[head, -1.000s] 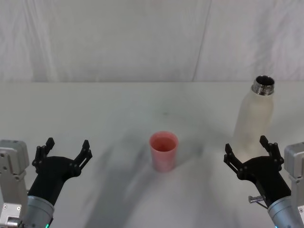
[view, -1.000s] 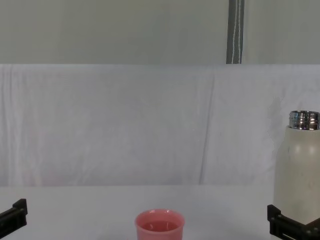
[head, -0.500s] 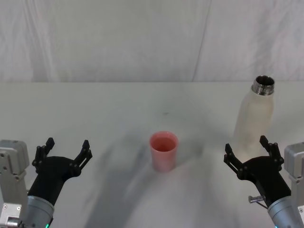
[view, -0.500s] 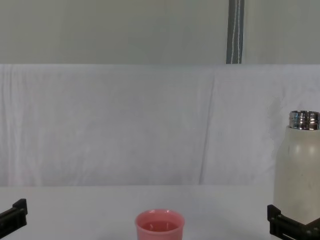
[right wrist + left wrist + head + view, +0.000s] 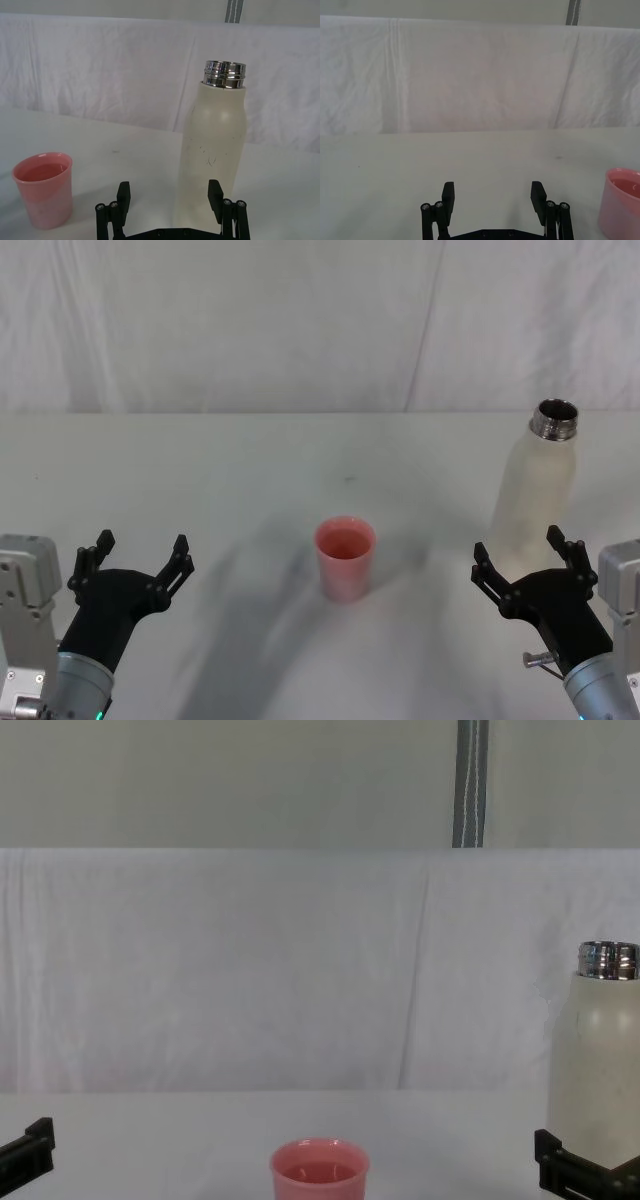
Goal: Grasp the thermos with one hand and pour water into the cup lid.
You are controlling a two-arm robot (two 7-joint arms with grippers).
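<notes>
The cream-white thermos stands upright at the right of the table, its steel neck uncapped; it is also seen in the right wrist view and chest view. The pink cup lid stands mid-table, upright, with liquid inside. My right gripper is open, just in front of the thermos, not touching it; its black fingers frame the bottle's base. Near the table's front left, my left gripper is open and holds nothing.
A white cloth hangs as a backdrop behind the table. A grey pole rises behind the backdrop. Bare tabletop lies between the cup lid and each gripper.
</notes>
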